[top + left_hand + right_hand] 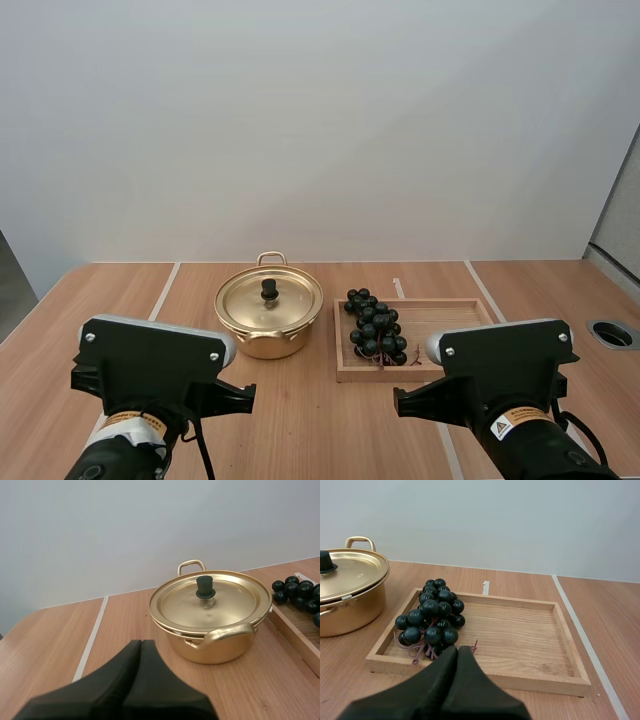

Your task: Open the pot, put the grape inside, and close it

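One pot (262, 340) stood on the desk (320, 420). Its one lid (245, 302) was seated on it, with one black knob (269, 289) at the lid's middle. The pot had two handles: a far handle (191, 565) and a near handle (225, 633). Just right of the pot lay one tray (445, 320). One bunch of grapes (375, 328) lay in the tray's left end, nearest the pot. Two end effectors hung back from these things. The left end effector (141, 643) faced the pot, clenched on nothing. The right end effector (458, 649) faced the grapes, likewise clenched and empty.
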Available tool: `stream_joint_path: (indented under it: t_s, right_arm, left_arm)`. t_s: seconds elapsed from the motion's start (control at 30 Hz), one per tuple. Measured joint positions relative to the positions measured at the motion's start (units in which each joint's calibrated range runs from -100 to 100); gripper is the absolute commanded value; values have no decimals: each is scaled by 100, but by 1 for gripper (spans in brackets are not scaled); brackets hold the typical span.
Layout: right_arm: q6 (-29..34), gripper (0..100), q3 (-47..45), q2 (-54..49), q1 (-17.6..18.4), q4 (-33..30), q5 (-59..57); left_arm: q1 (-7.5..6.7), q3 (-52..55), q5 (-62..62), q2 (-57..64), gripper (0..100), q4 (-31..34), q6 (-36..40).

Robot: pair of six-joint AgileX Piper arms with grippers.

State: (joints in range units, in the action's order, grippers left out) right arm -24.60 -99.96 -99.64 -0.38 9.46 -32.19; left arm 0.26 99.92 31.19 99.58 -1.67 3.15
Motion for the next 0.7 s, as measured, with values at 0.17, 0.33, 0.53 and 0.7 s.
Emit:
stream_joint_path:
  t_s: [0.17,0.33,0.53,0.7]
  right_arm:
    - [0,0,0,0,0,0,0]
    - [0,0,0,0,0,0,0]
    - [0,0,0,0,0,0,0]
    - [0,0,0,0,0,0,369]
  left_arm:
    - [0,0,0,0,0,0,0]
    - [0,0,0,0,0,0,0]
    - [0,8,-61,0,0,0,0]
    - [0,0,-1047,0,0,0,0]
